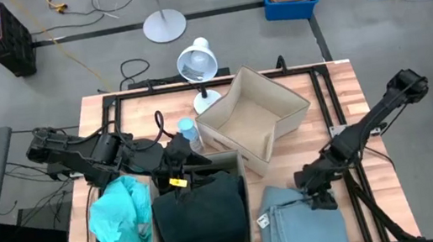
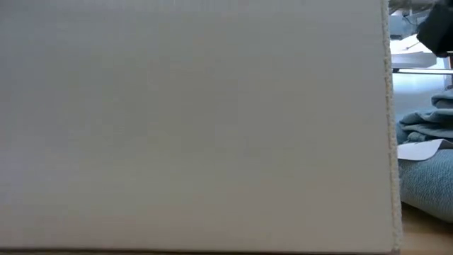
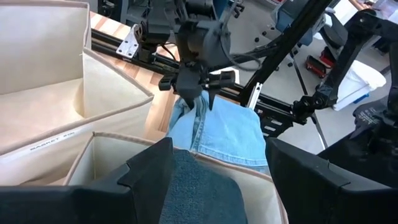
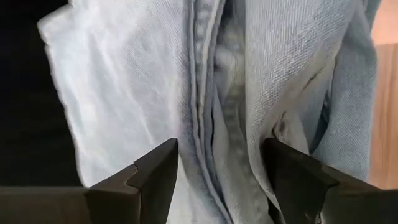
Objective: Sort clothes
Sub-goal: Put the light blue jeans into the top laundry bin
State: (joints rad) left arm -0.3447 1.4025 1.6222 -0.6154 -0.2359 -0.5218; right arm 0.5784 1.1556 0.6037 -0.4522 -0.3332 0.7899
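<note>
The dark green garment lies in the near beige box; it also shows in the left wrist view. My left gripper is open over the box's far end, well above the green cloth. The turquoise garment lies crumpled on the table left of that box. The pale blue denim garment lies at the near right. My right gripper is open and points down onto the denim's far edge. I cannot pick out the black garment. My right gripper comes from above, pointing down, with its open fingertips set into the denim on either side of a seamed fold near the garment's far edge. The fold stands between the fingers, unpinched. The denim lies on the table.
A second beige box stands open and askew at the table's far middle, with a desk lamp and a small bottle beside it. The near box's wall fills the low view, with the denim at its right.
</note>
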